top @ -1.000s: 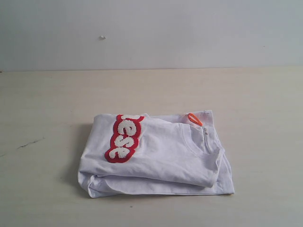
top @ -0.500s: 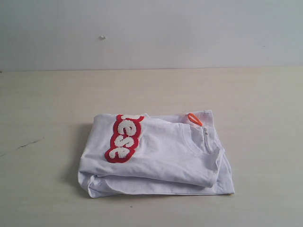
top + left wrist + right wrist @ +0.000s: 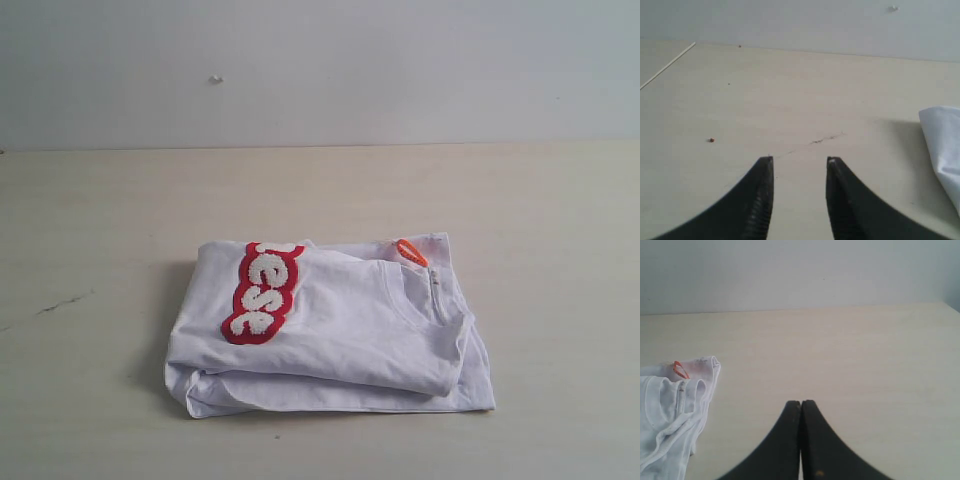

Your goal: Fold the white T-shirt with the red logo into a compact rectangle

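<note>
The white T-shirt (image 3: 340, 335) lies folded in a stacked rectangle at the middle of the table. Its red logo (image 3: 262, 290) shows on the top layer at the left, and the orange neck tag (image 3: 410, 252) sits at the back right by the collar. Neither arm appears in the exterior view. My left gripper (image 3: 800, 162) hovers open over bare table, with a corner of the shirt (image 3: 942, 140) off to one side and nothing between the fingers. My right gripper (image 3: 801, 403) is shut with nothing in it, the shirt's collar edge (image 3: 685, 395) and tag (image 3: 680, 370) off to the left.
The light wooden table (image 3: 540, 200) stretches to a pale wall (image 3: 320, 70) at the back. A thin dark crack (image 3: 827, 139) marks the tabletop left of the shirt. A small reddish speck (image 3: 712, 140) lies on the surface.
</note>
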